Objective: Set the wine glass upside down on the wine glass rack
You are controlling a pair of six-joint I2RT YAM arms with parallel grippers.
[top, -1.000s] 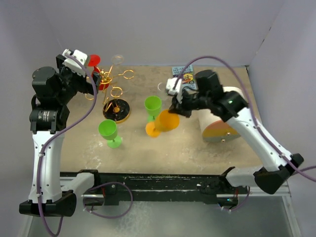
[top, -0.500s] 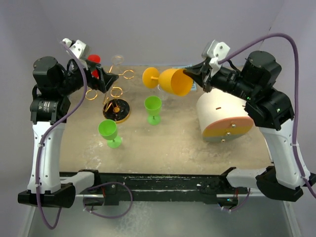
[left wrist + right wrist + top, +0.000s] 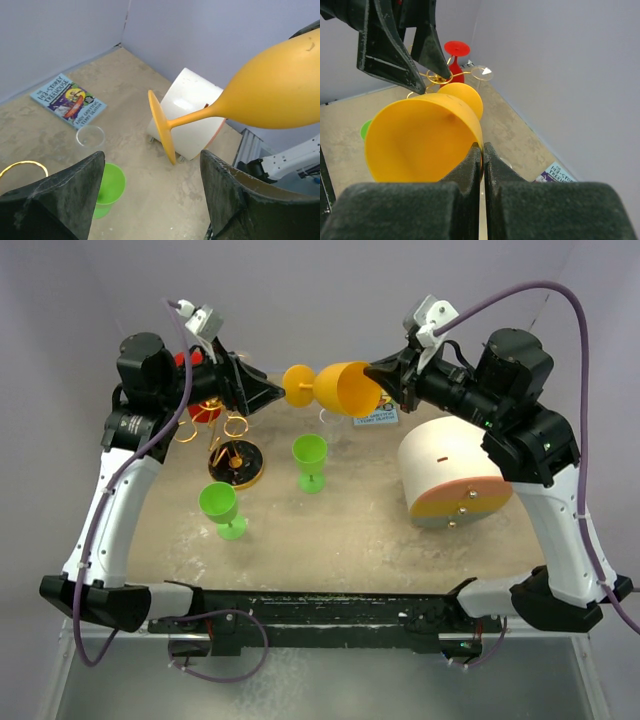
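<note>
Orange wine glass (image 3: 345, 390), sideways in mid-air: handover pose.
Right gripper (image 3: 376, 373) pinches rim; left gripper (image 3: 272, 392) gapes facing foot, empty.

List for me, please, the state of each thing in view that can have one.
right fingers, shut on the orange wine glass rim
left fingers, open, either side of its foot, not touching
orange wine glass, in the air, lying sideways
red wine glass, upside down on the wine glass rack
wine glass rack, upright
green wine glasses, both upright on the table
</note>
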